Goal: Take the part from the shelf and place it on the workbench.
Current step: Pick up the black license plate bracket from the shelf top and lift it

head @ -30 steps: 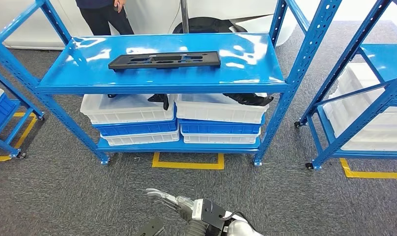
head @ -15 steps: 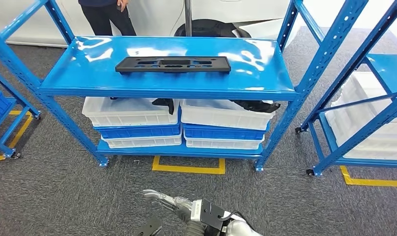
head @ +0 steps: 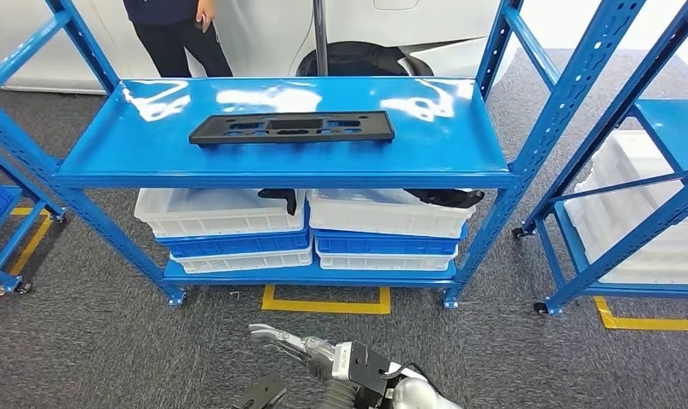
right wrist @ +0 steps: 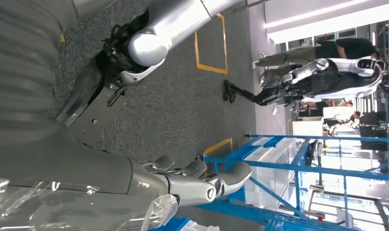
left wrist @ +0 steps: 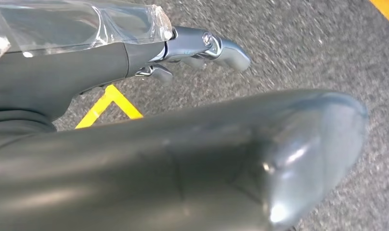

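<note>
The part (head: 291, 127) is a long flat black plate with cut-outs. It lies across the middle of the blue rack's top shelf (head: 443, 136), straight ahead in the head view. My right hand (head: 283, 338) is low at the picture's bottom, far below and in front of the shelf, fingers stretched out and holding nothing. In the right wrist view the right hand (right wrist: 197, 183) points toward the blue rack (right wrist: 279, 159) with fingers apart. My left hand (left wrist: 202, 45) hangs over grey carpet, fingers extended and bare.
White bins (head: 221, 213) and blue bins (head: 238, 243) fill the rack's lower shelf, with dark parts lying in them. A second blue rack (head: 656, 111) stands at the right and another at the left edge (head: 0, 196). A person (head: 174, 34) stands behind the shelf. Yellow tape (head: 323, 304) marks the floor.
The whole picture has shifted slightly, so the camera has moved and the rack sits a little lower in view. The part stays on the shelf; my right hand keeps its pose.
</note>
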